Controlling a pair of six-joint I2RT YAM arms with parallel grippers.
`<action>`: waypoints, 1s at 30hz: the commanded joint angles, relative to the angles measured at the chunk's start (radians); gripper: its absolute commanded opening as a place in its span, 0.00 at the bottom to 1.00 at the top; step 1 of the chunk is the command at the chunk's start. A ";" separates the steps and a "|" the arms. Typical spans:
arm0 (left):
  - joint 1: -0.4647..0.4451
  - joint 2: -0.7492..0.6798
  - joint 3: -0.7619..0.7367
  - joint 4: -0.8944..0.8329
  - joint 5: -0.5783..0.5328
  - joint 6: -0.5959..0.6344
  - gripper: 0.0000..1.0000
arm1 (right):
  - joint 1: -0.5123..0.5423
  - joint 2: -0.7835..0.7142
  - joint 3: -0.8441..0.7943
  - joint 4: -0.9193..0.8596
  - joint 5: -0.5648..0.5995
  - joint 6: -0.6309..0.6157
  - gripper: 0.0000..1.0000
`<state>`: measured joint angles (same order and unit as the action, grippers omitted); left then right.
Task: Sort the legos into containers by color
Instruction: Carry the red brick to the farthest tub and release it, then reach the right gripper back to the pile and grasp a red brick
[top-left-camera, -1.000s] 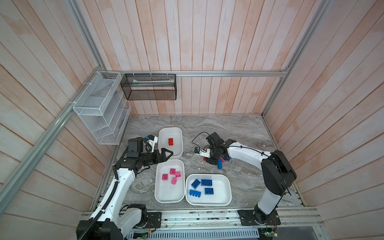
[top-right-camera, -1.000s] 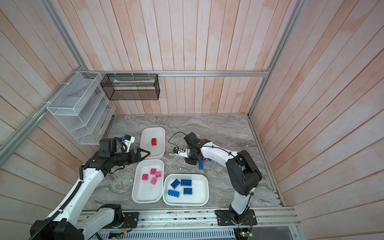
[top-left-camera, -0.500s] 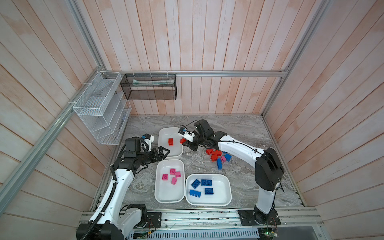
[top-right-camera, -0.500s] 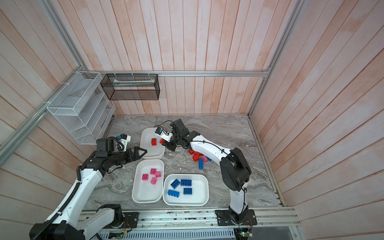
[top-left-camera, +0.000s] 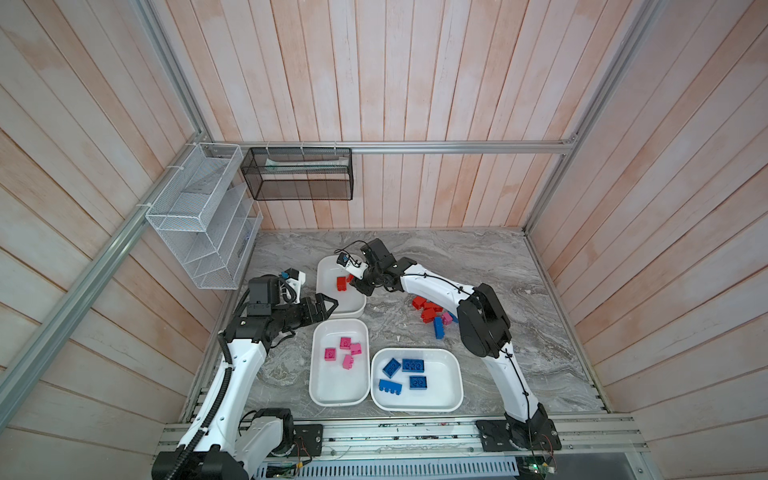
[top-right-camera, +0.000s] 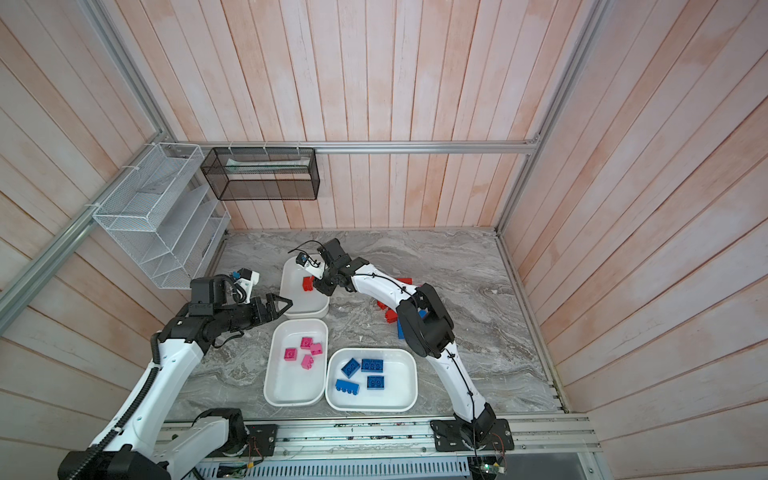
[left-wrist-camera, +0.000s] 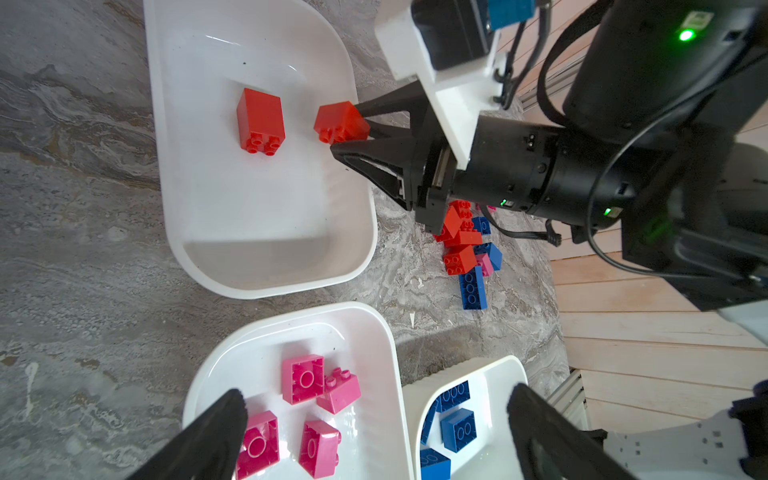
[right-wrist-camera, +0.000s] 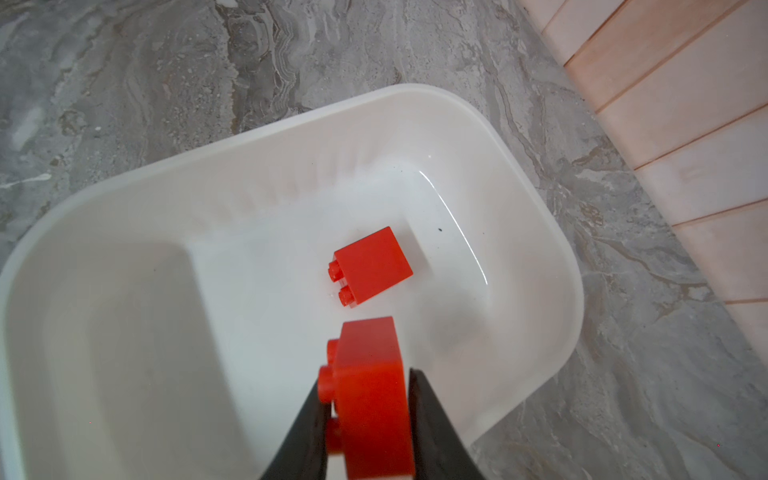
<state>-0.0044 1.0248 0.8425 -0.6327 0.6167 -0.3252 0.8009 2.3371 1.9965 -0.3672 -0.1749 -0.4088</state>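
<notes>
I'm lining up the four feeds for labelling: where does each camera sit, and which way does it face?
Both top views: high above the front rail, looking down at the marble table, both arms and three tubs.
Left wrist: on the left arm, facing the red tub; its open left pincer frames the bottom, with the right pincer ahead.
Right wrist: on the right arm, looking down into that tub; its fingers flank a red brick.
Shared: the loose red brick lying in the tub.
</notes>
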 joint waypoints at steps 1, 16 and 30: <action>0.007 -0.011 0.015 -0.006 -0.005 0.014 1.00 | 0.009 0.022 0.048 -0.052 0.052 -0.019 0.42; 0.009 0.001 0.014 0.026 0.076 0.009 1.00 | -0.053 -0.521 -0.482 -0.059 0.152 0.158 0.65; 0.009 0.026 -0.014 0.071 0.116 -0.010 1.00 | -0.180 -0.658 -0.766 -0.134 0.200 0.754 0.67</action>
<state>-0.0002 1.0447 0.8410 -0.5880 0.7078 -0.3325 0.6140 1.6562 1.2312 -0.4828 -0.0090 0.1150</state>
